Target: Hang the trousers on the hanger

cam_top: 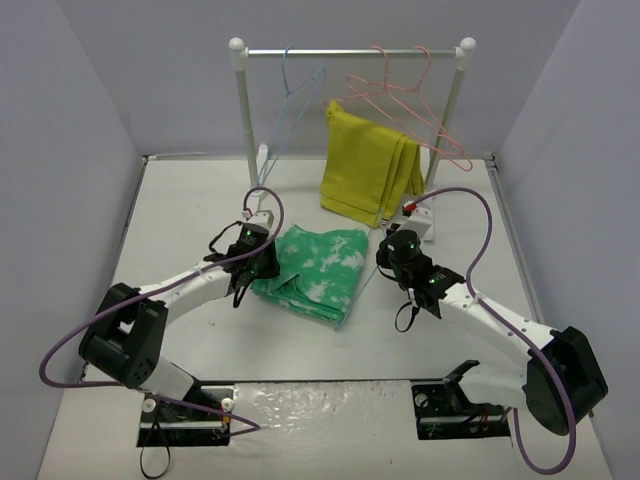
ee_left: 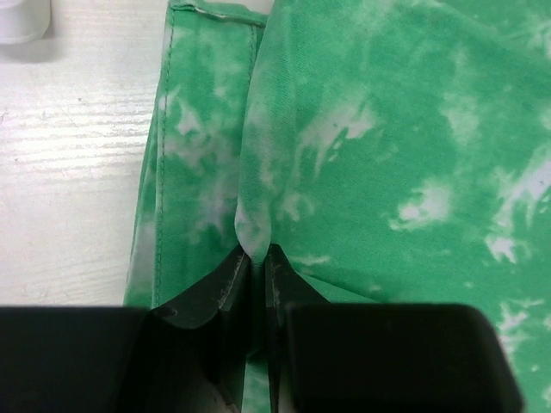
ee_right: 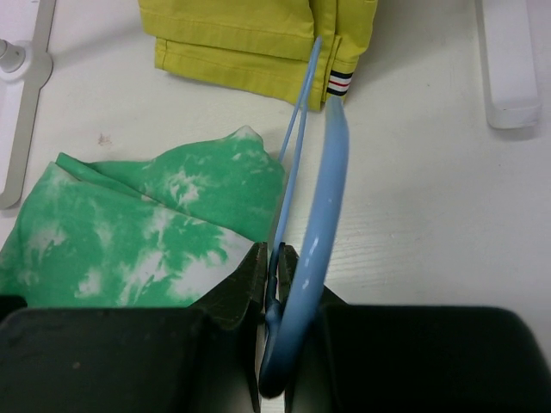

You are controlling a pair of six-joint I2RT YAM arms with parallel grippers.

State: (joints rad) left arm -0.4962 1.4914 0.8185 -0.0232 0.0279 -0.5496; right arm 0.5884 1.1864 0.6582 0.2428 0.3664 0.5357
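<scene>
The green, white-blotched trousers (cam_top: 318,268) lie folded on the table between both arms. My left gripper (cam_top: 264,262) is at their left edge. In the left wrist view it (ee_left: 256,255) is shut on a raised fold of the trousers (ee_left: 387,129). My right gripper (cam_top: 386,262) is at their right edge. In the right wrist view it (ee_right: 277,258) is shut on the light-blue wire hanger (ee_right: 325,206) near its hook. The hanger's wires run off past the trousers (ee_right: 155,224) and along their right side in the top view (cam_top: 358,292).
A white rack (cam_top: 350,52) stands at the back with a second light-blue hanger (cam_top: 293,105) and pink hangers (cam_top: 410,98). The mustard-yellow garment (cam_top: 368,165) hangs down onto the table and shows in the right wrist view (ee_right: 250,34).
</scene>
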